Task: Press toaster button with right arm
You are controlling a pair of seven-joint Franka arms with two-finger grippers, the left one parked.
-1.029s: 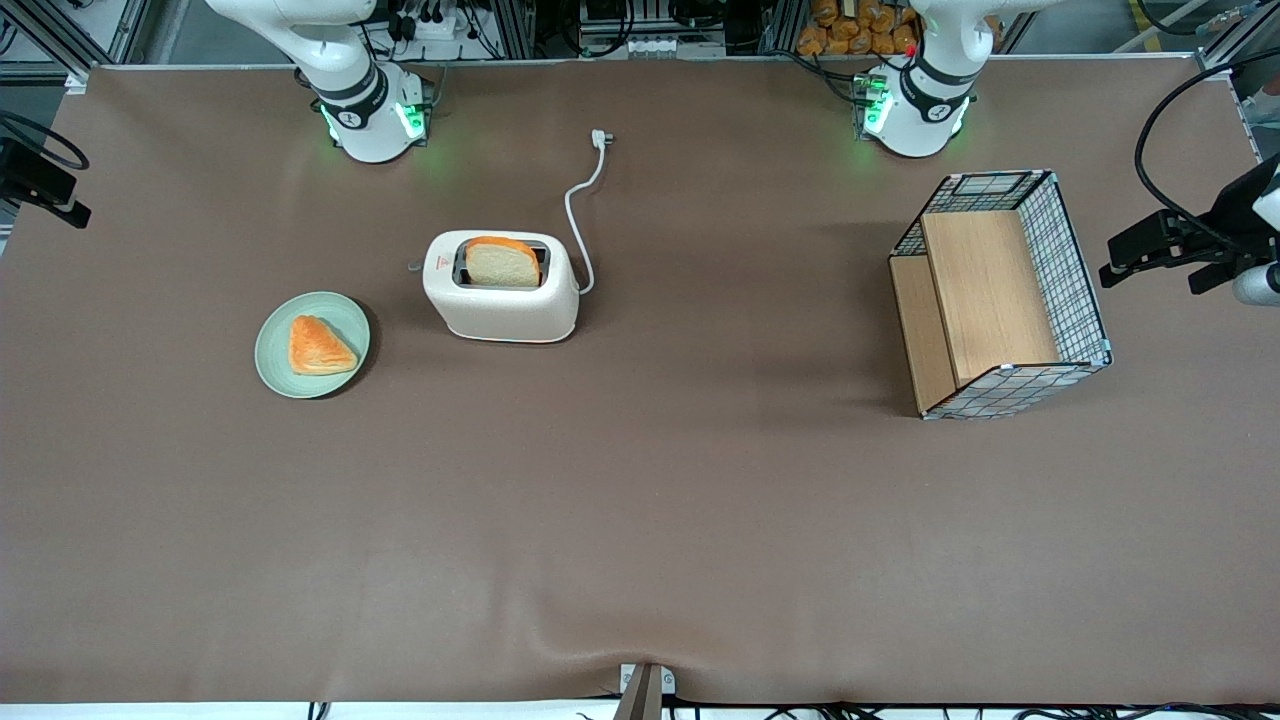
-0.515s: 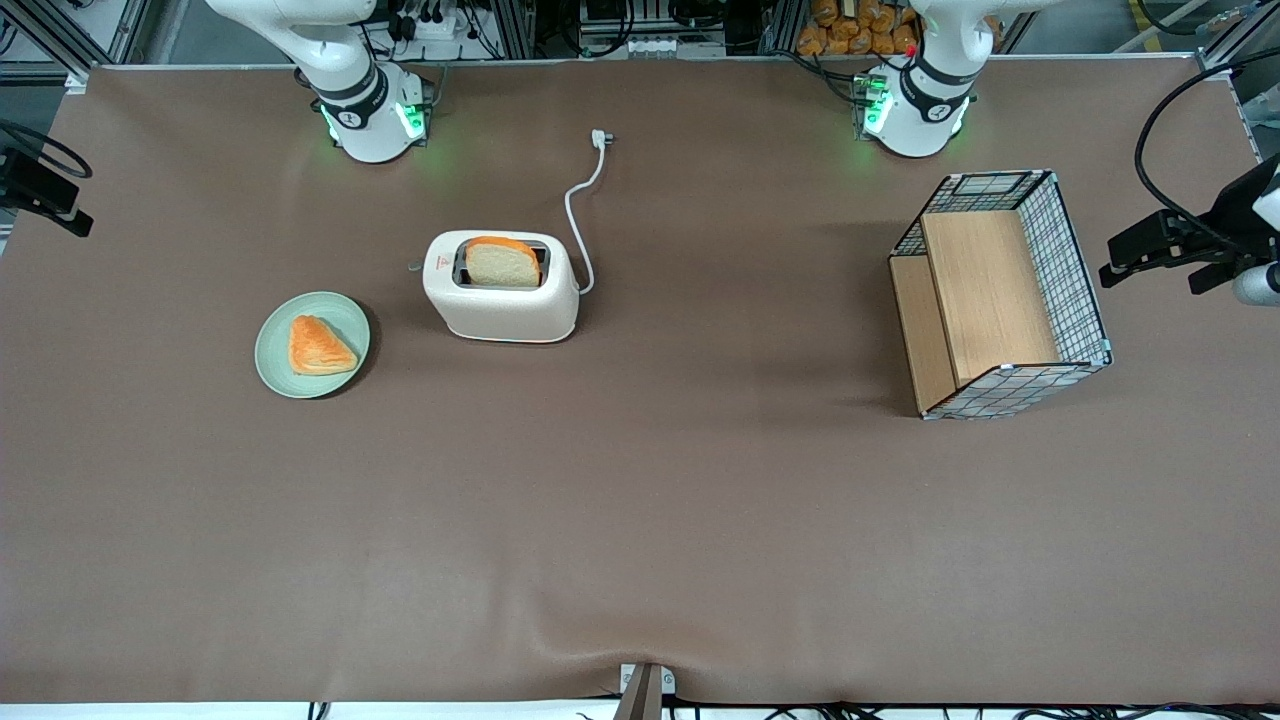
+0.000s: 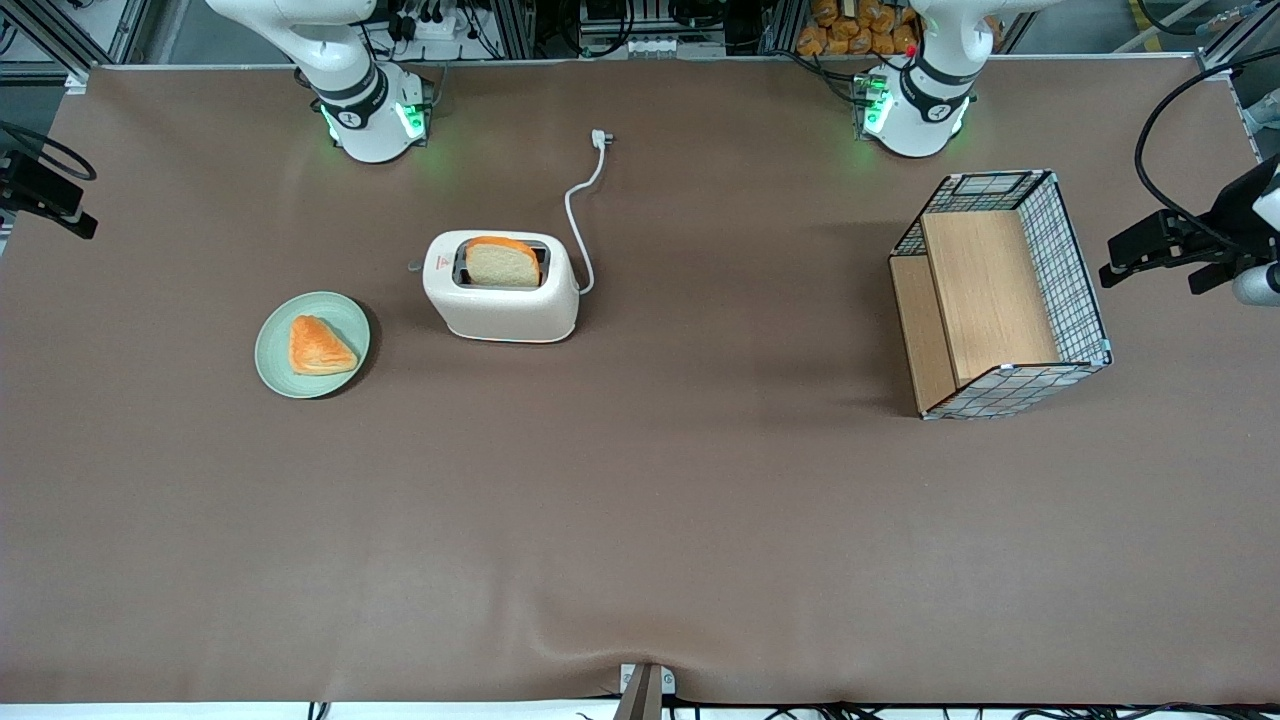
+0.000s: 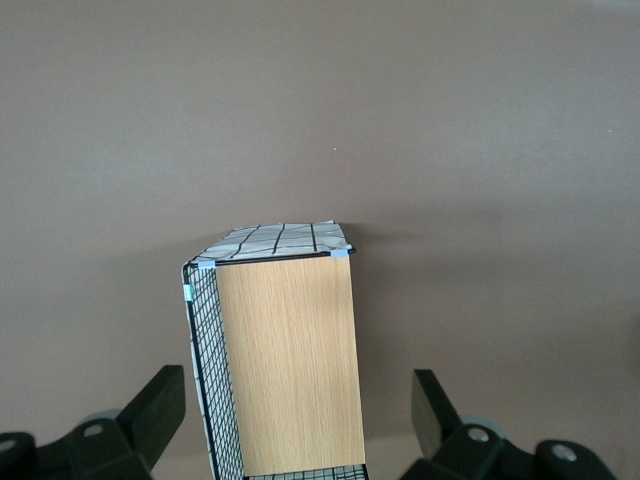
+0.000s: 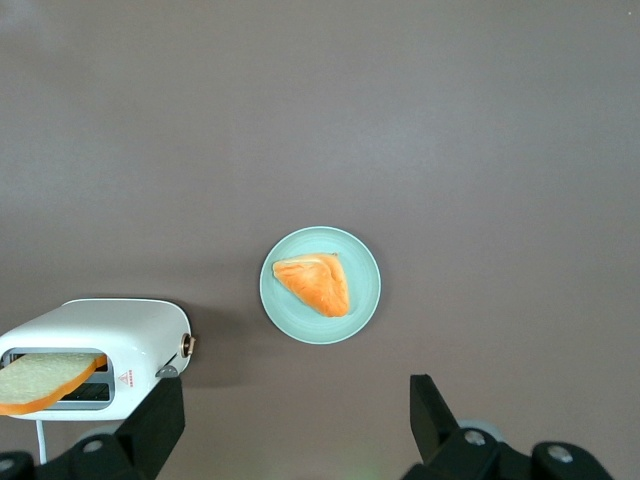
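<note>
Hand [image 5: 295, 420], fingers spread, hovers high, well apart from toaster button [image 5: 167, 371].

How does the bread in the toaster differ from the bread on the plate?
The slice stands upright in the toaster slot; the pastry lies flat on the green plate. The slice has a pale face with an orange crust; the pastry is orange all over and triangular. Both are untouched: the hand, open, hangs high over the plate.

Claw [image 5: 290, 425] open above plate [image 5: 360, 315] beside toaster [image 5: 120, 335].
</note>
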